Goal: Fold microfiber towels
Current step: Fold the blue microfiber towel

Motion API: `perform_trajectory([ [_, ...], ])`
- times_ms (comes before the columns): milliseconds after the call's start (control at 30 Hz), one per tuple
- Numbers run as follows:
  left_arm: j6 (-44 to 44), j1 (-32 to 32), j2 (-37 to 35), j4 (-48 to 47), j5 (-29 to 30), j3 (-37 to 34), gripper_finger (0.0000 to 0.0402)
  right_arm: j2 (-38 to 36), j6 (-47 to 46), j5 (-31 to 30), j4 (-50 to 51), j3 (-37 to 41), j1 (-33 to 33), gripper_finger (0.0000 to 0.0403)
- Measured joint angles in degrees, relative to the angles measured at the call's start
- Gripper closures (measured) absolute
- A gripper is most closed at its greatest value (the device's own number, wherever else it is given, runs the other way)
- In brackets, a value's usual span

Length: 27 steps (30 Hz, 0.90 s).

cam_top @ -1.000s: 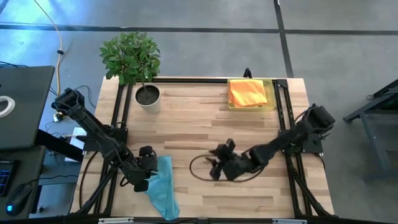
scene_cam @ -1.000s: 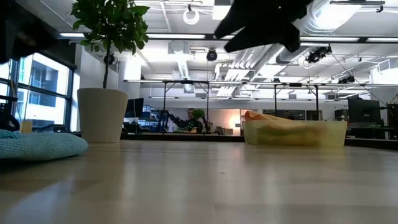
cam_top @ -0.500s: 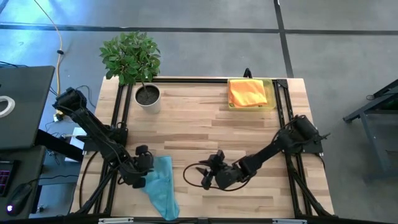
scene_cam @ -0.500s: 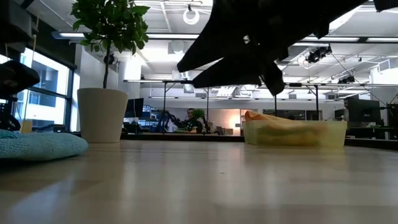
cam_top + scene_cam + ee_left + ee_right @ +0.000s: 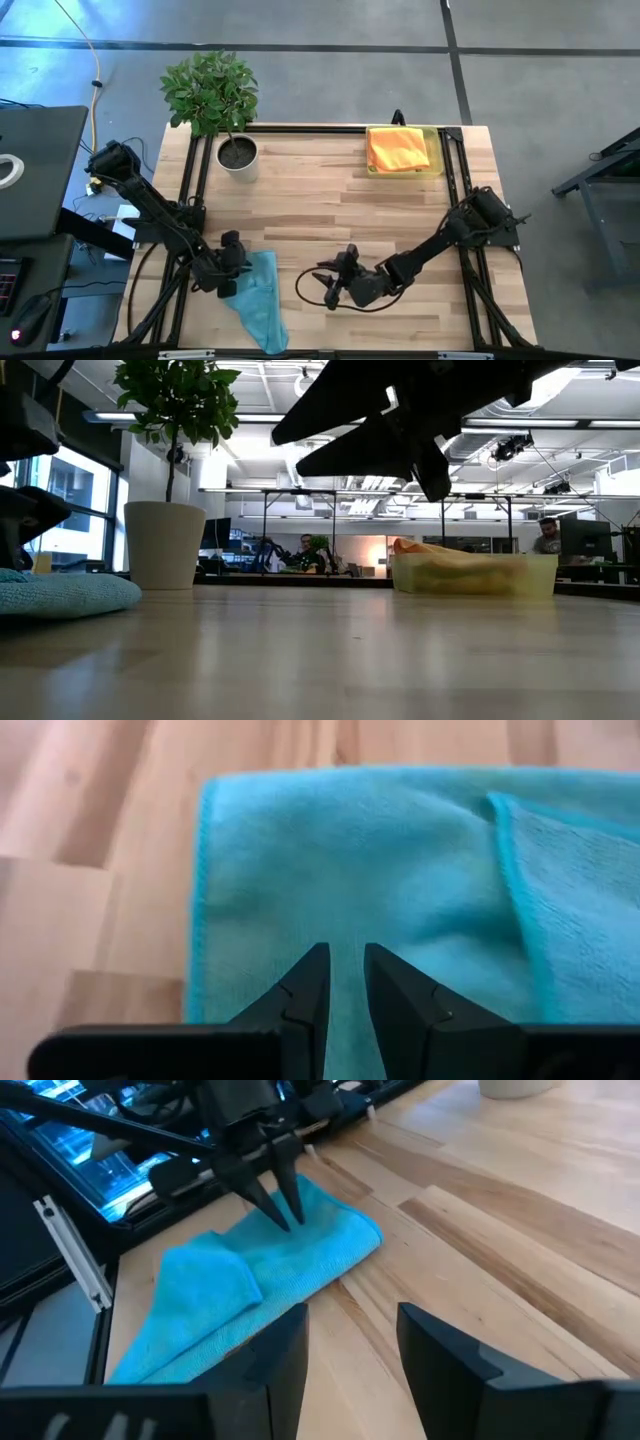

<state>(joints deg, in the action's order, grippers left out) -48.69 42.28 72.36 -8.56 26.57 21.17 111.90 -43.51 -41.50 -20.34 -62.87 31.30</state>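
Note:
A light blue towel [image 5: 262,308] lies folded over on the table near the front left; it also shows in the low view [image 5: 60,595] and both wrist views [image 5: 400,880] [image 5: 260,1270]. My left gripper [image 5: 238,284] points down over the towel's far left part, its fingers [image 5: 343,955] a narrow gap apart with nothing between them. My right gripper [image 5: 328,287] hangs open and empty above the table, right of the towel [image 5: 290,452]. An orange towel [image 5: 398,148] lies in a translucent yellow tray [image 5: 436,168]. My left gripper comes at the blue towel from above, near its far left corner [image 5: 300,1230]. Its fingertips [image 5: 272,1212] stand at the cloth's surface. I cannot tell whether they touch it.
A potted plant [image 5: 237,153] stands at the far left corner. The yellow tray is at the far right [image 5: 475,575]. Bare wood lies between the towel and the tray. People show in the room beyond the table.
My right gripper has moved toward the table's left and near edges and come lower, closer to the blue towel, staying open. My left gripper has come down toward the towel. The towel has not moved.

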Motion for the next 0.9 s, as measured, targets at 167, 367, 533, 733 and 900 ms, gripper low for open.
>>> perform_trajectory([
  [167, 2.7, -0.2, 0.0, 1.2, 4.6, -1.0, 0.0344, 0.0, 0.5, -0.9, -0.1, 0.0, 0.3, 0.0257],
  [367, 4.3, -1.9, 0.3, 3.1, 4.2, -1.0, 0.0344, 0.0, 0.5, -0.9, -0.1, 0.0, 0.3, 0.0257],
  [533, 7.3, -3.6, 4.6, 9.8, -1.6, -1.0, 0.0344, 0.0, 1.4, 0.5, -0.1, 0.0, 0.3, 0.0257],
  [733, 10.6, -6.6, 11.8, 18.1, -2.9, -0.8, 0.0344, 0.0, 7.4, 11.4, -0.7, 0.0, 0.3, 0.0257],
  [900, 16.3, -10.8, 16.3, 26.8, -3.6, -0.7, 0.0344, 0.0, 7.9, 12.8, -0.9, 0.0, 0.2, 0.0257],
])
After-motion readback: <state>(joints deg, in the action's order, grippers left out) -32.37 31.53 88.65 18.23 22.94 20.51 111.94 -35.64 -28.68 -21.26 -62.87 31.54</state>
